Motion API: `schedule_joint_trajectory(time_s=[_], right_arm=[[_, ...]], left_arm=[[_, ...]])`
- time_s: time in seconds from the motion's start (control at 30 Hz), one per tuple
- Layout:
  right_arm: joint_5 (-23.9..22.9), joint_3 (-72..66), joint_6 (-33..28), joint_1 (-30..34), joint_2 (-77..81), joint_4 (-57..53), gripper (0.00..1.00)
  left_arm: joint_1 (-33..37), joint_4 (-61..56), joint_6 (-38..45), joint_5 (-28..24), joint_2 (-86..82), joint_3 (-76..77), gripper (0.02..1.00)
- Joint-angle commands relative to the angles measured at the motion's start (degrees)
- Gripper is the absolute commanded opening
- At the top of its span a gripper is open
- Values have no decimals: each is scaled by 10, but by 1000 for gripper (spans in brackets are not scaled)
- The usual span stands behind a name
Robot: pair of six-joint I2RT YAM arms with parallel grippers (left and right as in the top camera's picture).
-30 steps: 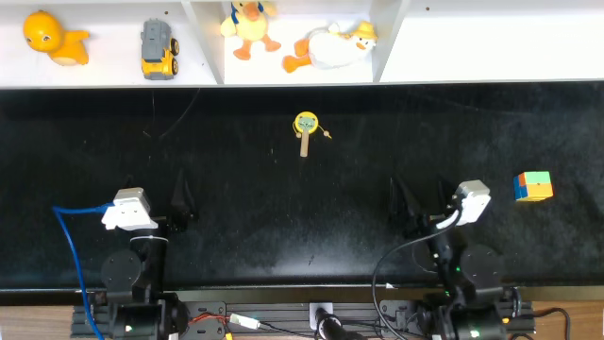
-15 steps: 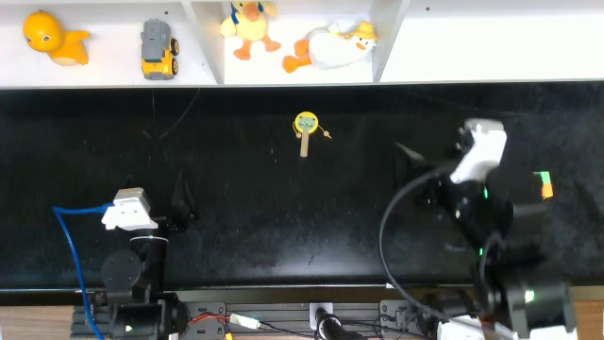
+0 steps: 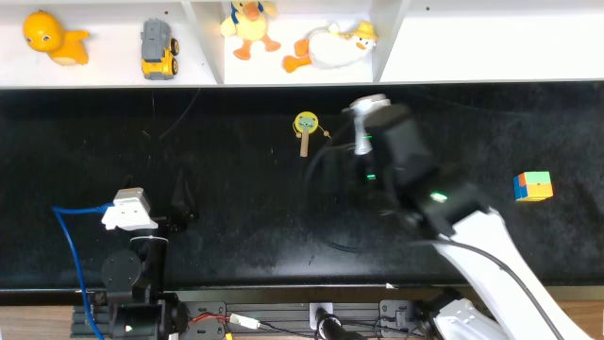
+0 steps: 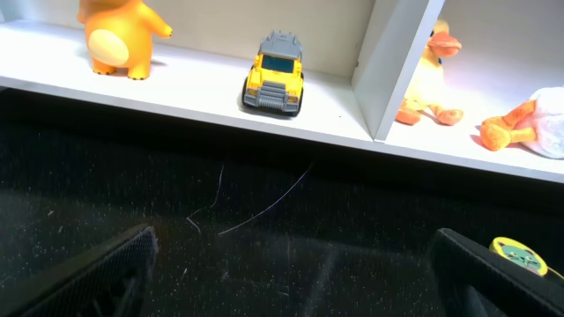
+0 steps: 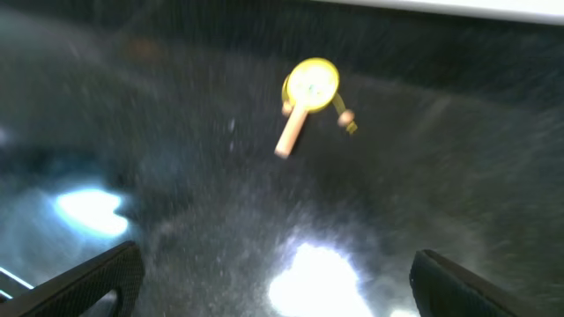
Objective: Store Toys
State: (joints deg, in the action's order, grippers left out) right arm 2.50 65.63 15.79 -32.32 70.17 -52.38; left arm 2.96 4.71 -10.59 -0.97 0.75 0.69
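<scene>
A yellow rattle drum (image 3: 306, 129) with a wooden handle lies on the black table just below the shelf; it is also visible as the rattle drum (image 5: 308, 88) and the rattle drum (image 4: 520, 255). A multicoloured cube (image 3: 533, 186) sits at the far right. My right gripper (image 5: 278, 291) is open and lifted, a short way from the rattle, at the table's middle (image 3: 338, 172). My left gripper (image 4: 291, 299) stands open and holds nothing, low at the left (image 3: 179, 203).
The white shelf (image 3: 302, 76) along the back holds an orange duck (image 3: 54, 38), a yellow truck (image 3: 159, 49), a yellow plush duck (image 3: 250, 26) and a white plush duck (image 3: 335, 45). Its right compartment (image 3: 491, 38) is bare. A blue cable (image 3: 75, 246) loops by the left base.
The right arm has swung up from its rest spot at the right and across to the left, toward the rattle drum. The left arm has not moved.
</scene>
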Motion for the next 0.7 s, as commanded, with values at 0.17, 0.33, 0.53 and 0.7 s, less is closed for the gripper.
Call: schedule_joint_trajectory(time_s=[0.17,0.33,0.53,0.7], right_arm=[[-10,17,52,-44,133,28,996],[41,17,68,-44,171,62,996],[38,17,44,-44,189,137,998],[19,45,64,-43,238,128,1000]], left_arm=[[-5,1,-2,7,-6,-2,998],[-5,1,-2,7,-6,-2,996],[-5,1,-2,7,-6,-2,998],[-5,1,-2,6,-6,-2,998]])
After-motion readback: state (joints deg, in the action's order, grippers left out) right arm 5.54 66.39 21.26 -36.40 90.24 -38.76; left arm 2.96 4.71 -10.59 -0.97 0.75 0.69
